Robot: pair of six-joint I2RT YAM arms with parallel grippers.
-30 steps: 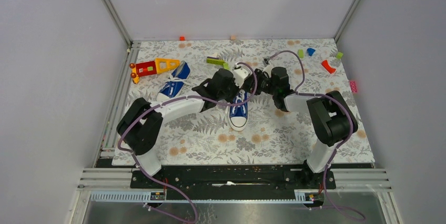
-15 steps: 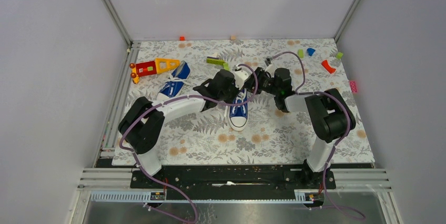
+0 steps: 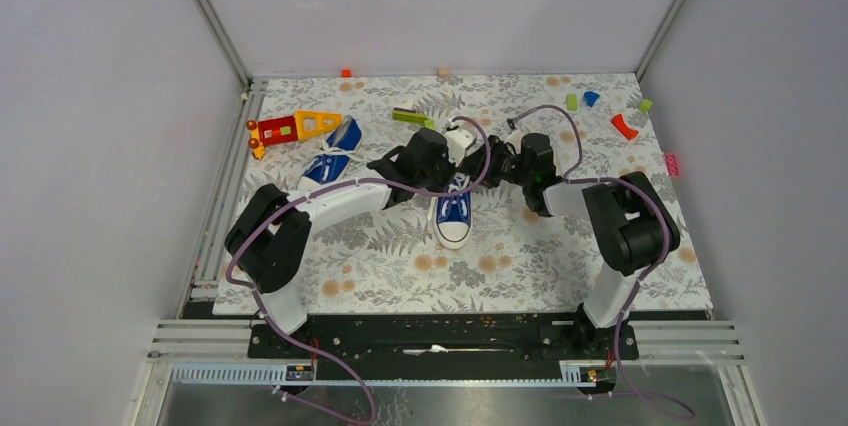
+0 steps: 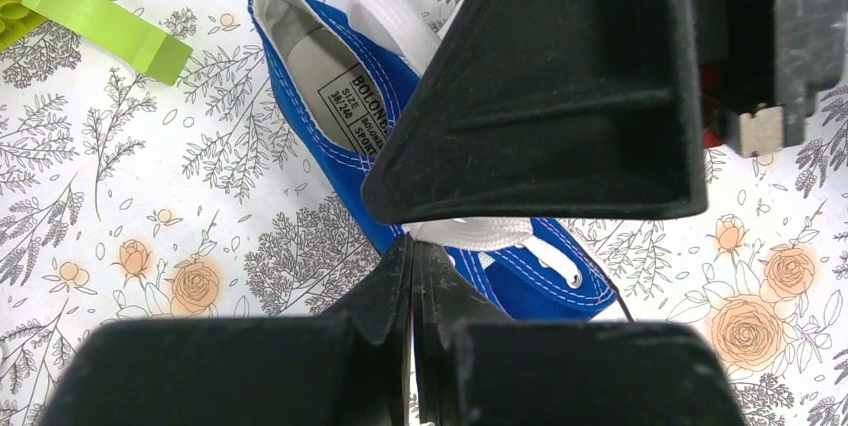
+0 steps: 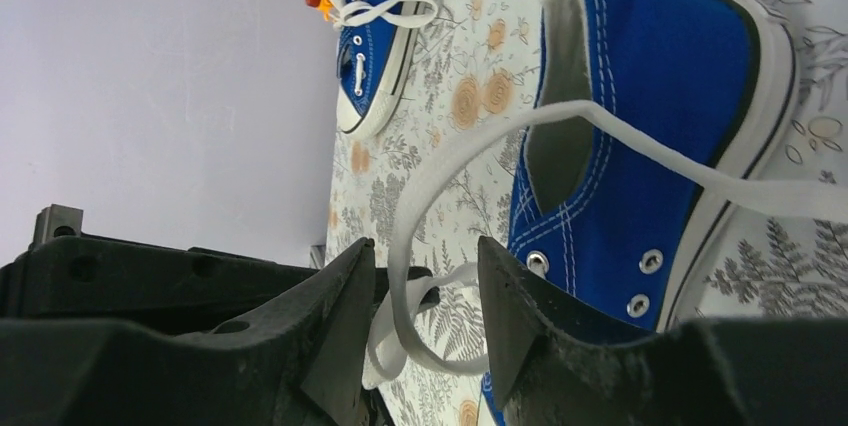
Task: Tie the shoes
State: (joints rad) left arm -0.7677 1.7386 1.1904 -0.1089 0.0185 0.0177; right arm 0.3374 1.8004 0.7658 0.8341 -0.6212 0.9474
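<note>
Blue shoe (image 4: 338,161), size label (image 4: 356,106) readable from left wrist only

Plain pale grey walls (image 3: 430,6) and metal corner posts (image 3: 208,16) enclose a floral-print mat (image 3: 500,266).

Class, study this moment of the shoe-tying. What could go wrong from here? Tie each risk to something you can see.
1. The right hand is open, and the white lace only hangs loosely between its fingers, so the loop may slip out before it closes.
2. The left hand appears to pinch the lace at its very tips; a pull could lose it, or drag the middle shoe, which nothing pins down.
3. Both hands crowd together and could collide.
</note>
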